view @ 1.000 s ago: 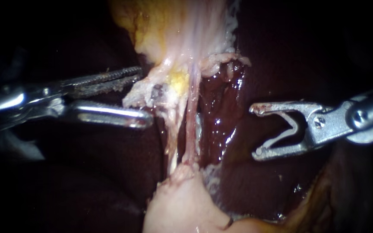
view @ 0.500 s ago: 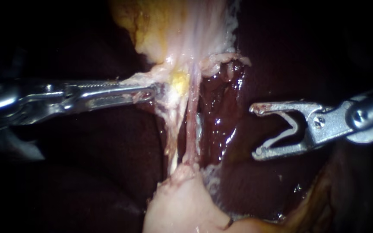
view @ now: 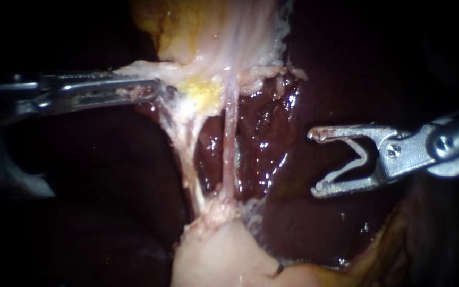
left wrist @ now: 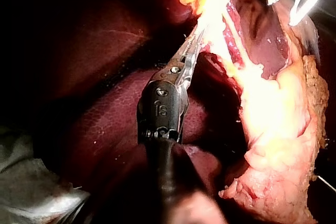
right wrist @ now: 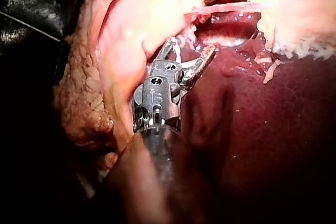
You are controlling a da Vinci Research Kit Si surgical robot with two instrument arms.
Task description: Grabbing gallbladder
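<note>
Endoscope view: the left instrument has its end effector closed on a thin pale fringe at the lower edge of the gallbladder, drawn taut toward the view's left; the bite looks shallow, so more pull could tear the fringe or let it slip free; the pink tube below is stretched too and might strain; the right instrument hangs with its end effector wide, clear of tissue, beside the liver.

Two instruments: the left instrument at nine o'clock, the right instrument at three. Two thin tubes. One liver. One gallbladder at twelve.
</note>
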